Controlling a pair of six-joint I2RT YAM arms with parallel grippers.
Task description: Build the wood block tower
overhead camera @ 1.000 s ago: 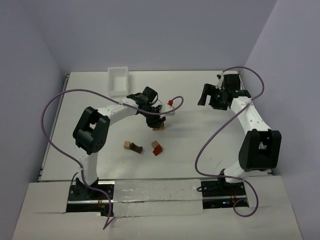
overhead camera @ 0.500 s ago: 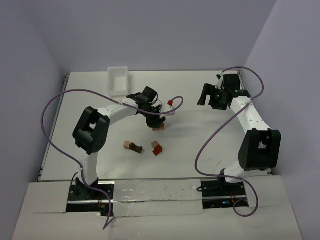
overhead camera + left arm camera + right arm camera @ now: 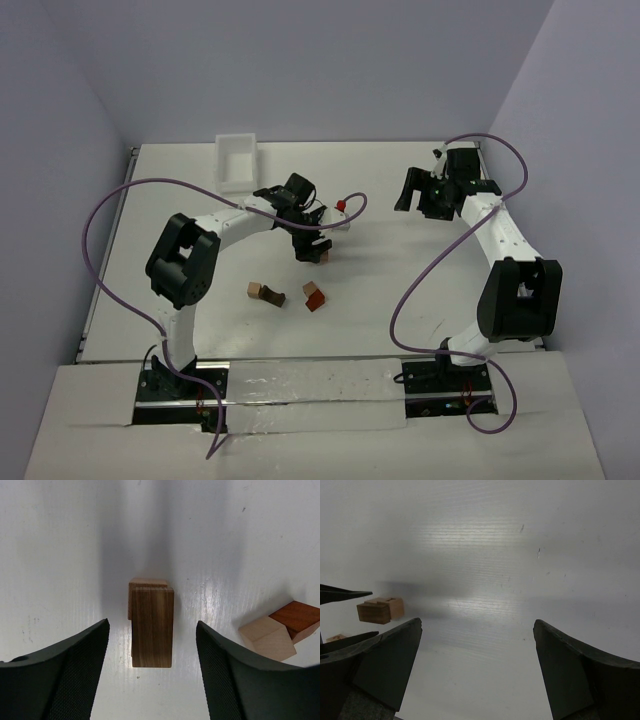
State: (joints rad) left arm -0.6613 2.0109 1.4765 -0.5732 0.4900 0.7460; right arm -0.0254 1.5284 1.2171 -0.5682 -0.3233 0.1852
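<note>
Straddling the wood block tower [image 3: 151, 635], dark brown over tan, with left gripper [image 3: 152, 627] parted, clear of both sides. Well right of tower, right gripper [image 3: 477, 625] spread wide.

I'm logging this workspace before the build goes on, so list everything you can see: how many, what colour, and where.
stack of small wooden blocks: three, one dark brown across two light tan, mid-table, between the open left fingers, clear of both
first loose wooden block pair: two, tan and dark brown, nearer the arm bases
second loose wooden block pair: two, tan and reddish-brown, touching, right of the first pair
white rectangular plastic bin: one, far left of table
white table: one
purple cables: two, one per arm
left gripper: open, over the stack
right gripper: open, far right, holding nothing
</note>
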